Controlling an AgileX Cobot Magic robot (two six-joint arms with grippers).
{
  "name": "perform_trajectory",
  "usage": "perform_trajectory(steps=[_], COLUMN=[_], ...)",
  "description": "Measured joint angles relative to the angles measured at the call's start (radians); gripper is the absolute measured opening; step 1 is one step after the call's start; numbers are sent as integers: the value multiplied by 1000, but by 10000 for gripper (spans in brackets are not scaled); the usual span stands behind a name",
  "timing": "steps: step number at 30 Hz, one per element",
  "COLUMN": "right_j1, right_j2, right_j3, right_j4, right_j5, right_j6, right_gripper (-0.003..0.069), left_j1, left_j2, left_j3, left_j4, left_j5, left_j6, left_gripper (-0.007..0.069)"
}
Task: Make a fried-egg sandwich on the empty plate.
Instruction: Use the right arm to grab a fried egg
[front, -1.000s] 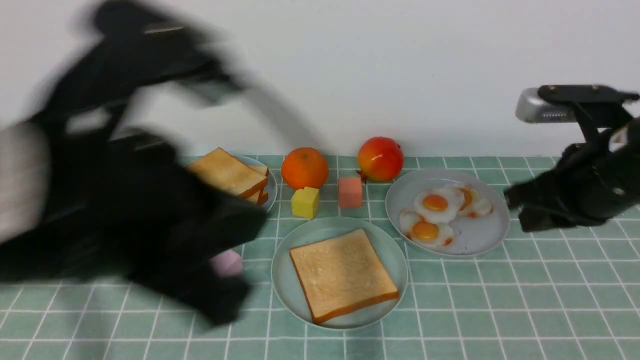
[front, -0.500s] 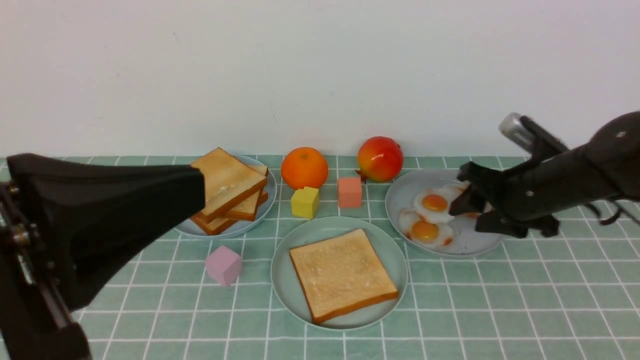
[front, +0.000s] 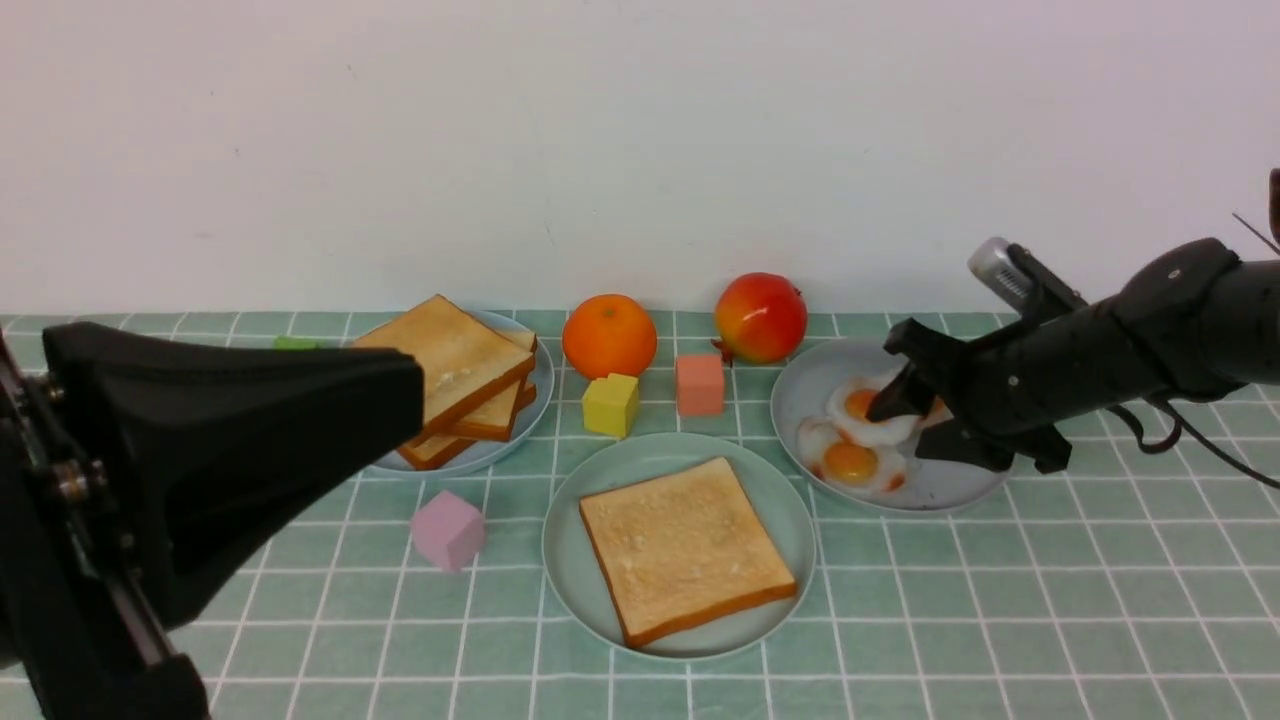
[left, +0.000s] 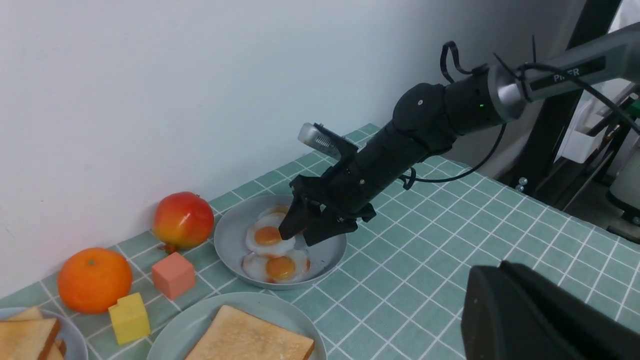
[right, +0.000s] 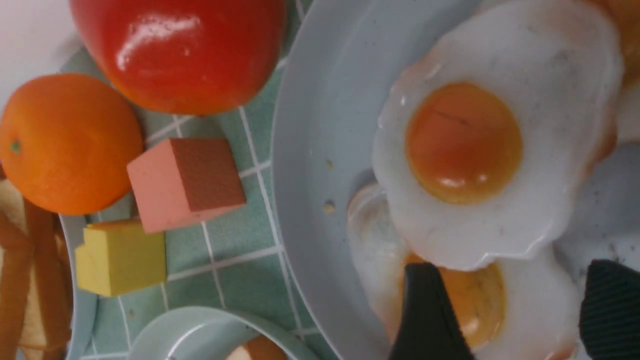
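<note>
The mint-green plate (front: 590, 500) at the front centre holds a single toast slice (front: 685, 548). No fried-egg sandwich is in view. Fried eggs (front: 868, 408) overlap on a blue-grey plate (front: 960, 490) at the right. My right gripper (front: 902, 432) hangs open, low over those eggs. In the right wrist view its fingertips (right: 425, 300) straddle the lower egg (right: 480, 305), and the top egg (right: 462, 145) lies just beyond. My left gripper (front: 400, 390) is shut on nothing, raised at the front left and close to the camera.
A toast stack (front: 455, 375) sits on another blue-grey plate (front: 535, 395) at the back left. An orange (front: 609, 336), a red fruit (front: 760, 317), a yellow block (front: 610, 404) and a salmon block (front: 700, 384) stand mid-back. A pink block (front: 448, 530) lies left of the mint-green plate.
My right gripper has moved left and down onto the egg plate and opened wide. My left arm has swung back to the front left and settled.
</note>
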Motion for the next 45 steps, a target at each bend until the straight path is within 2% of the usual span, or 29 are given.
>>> perform_trajectory(steps=[8,25,37,45], right_j1=[0,0,0,0], right_j2=[26,67,69,86], right_j3=[0,-8,-8,-8], right_j4=[12,116,244,343], right_j5=[-40,-68,-103,-116], right_j6=[0,-33,-151,-244], right_gripper=[419,419,419,386], left_j1=[0,0,0,0], left_j2=[0,0,0,0], left_j3=[0,0,0,0], left_j4=[0,-11,-34,-40], left_j5=[-1,-28,-28,-29], left_j6=[-1,-1,-1,-1], left_gripper=[-13,-13,-13,-13])
